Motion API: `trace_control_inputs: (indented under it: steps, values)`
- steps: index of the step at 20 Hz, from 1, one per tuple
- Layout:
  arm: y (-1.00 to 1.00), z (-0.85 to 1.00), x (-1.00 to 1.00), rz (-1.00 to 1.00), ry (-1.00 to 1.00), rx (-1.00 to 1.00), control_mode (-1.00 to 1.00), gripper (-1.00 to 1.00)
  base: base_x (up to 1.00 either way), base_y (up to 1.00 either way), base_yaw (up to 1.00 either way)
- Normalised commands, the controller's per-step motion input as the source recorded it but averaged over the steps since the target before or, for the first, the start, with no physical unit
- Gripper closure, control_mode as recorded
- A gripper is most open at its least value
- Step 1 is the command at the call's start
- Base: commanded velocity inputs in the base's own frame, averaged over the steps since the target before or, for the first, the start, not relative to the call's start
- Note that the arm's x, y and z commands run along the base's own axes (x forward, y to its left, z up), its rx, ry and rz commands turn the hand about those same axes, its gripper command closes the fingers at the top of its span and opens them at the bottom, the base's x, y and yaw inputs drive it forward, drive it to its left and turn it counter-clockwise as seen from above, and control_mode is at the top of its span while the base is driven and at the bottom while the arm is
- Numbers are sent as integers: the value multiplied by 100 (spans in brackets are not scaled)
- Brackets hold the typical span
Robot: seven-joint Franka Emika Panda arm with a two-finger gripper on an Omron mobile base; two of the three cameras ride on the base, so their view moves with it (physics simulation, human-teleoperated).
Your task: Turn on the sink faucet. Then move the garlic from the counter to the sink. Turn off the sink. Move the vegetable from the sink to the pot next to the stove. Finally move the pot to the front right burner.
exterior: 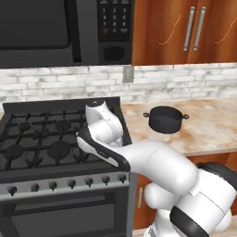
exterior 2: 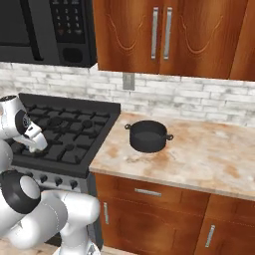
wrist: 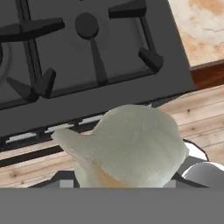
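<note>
The garlic (wrist: 131, 146) sits right at the claw, filling the near part of the hand view: a pale off-white bulb with a waxy, faintly veined skin, a cream-tan tinge low on one side and a pointed tip sticking out to the picture's left. The fingertips themselves are hidden behind the bulb, so the claw's spread cannot be read directly; the bulb sits where the fingers would be, and it appears pinched between them, the jaws partly apart around it.

Beyond the bulb lies the stove (wrist: 100, 94), matte black, with cast grates (wrist: 94, 48) radiating from a round burner cap (wrist: 86, 24). Its front edge and a strip of light plank floor (wrist: 199, 118) lie just past the claw.

In the base views the white arm (exterior: 104, 134) bends over the stove's right front corner. Well off to the claw's right, on the beige, orange-mottled stone counter (exterior 2: 209, 154), stands a dark round pot (exterior 2: 148, 135) with two small side handles. Reddish-brown wood cabinets (exterior 2: 169, 35) and a whitish brick wall (exterior 2: 199, 97) lie behind it.
</note>
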Motion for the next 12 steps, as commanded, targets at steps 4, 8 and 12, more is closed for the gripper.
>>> trace_control_inputs:
  steps: [4,8,12]
  values:
    - [0,0,0,0,0,0,100,100,40,-69,-8]
    - [0,0,0,0,0,0,100,100,50,-14,-13]
    - [0,0,0,0,0,0,100,100,8,33,-15]
